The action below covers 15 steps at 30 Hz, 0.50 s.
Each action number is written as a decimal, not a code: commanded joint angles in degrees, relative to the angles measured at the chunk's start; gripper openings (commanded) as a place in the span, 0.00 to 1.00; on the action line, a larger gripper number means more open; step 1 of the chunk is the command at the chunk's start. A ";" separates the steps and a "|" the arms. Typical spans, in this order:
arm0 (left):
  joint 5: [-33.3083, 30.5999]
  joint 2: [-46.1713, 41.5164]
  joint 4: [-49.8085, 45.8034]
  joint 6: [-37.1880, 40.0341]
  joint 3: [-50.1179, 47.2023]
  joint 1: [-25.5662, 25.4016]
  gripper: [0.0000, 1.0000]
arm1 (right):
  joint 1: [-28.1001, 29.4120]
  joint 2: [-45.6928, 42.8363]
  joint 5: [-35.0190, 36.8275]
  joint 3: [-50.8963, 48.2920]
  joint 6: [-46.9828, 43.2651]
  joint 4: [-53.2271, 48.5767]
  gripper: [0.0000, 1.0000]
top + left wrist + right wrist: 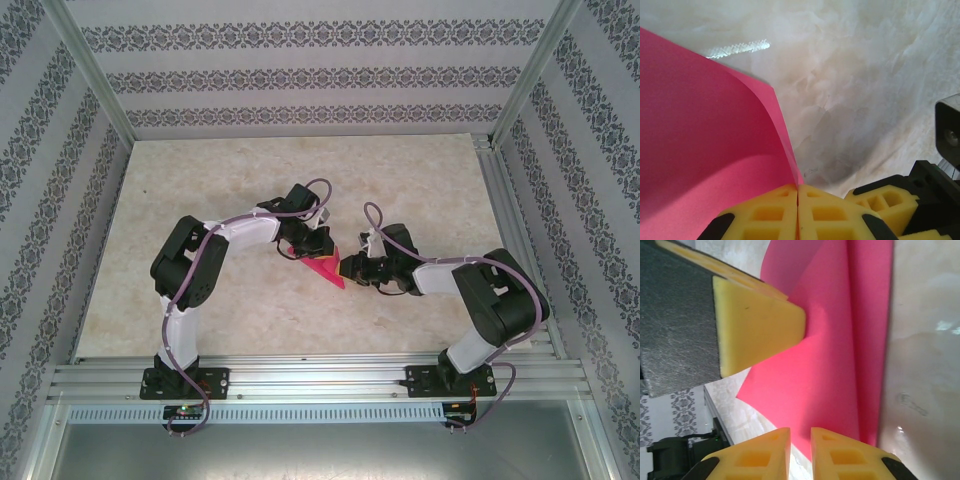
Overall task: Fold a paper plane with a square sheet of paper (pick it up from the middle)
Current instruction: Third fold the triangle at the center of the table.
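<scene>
The square sheet of paper (325,270) is magenta-pink, folded into a pointed shape, and held just above the table's middle. I cannot tell whether it has the form of the paper plane. My left gripper (798,192) is shut on one corner of the sheet (705,150), which curves up and to the left. In the right wrist view the paper (830,375) shows creased layers along its right side, and a left finger (755,330) presses its left side. My right gripper (800,440) stands at the sheet's lower edge, its jaws open by a narrow gap with the paper just past the tips.
The pale marbled tabletop (200,200) lies all round the arms. Patterned walls and metal posts (95,75) enclose it. An aluminium rail (320,375) runs along the near edge. A right finger (885,200) sits close beside my left gripper.
</scene>
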 commanded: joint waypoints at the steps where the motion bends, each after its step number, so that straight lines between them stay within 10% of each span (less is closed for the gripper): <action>1: -0.03 2.02 -1.73 2.24 1.87 0.75 0.10 | 0.77 0.73 -2.09 0.13 2.25 5.32 0.19; 15: -0.91 4.36 -5.18 8.61 4.33 1.28 0.11 | 0.61 1.04 0.73 1.94 -1.58 -3.54 0.19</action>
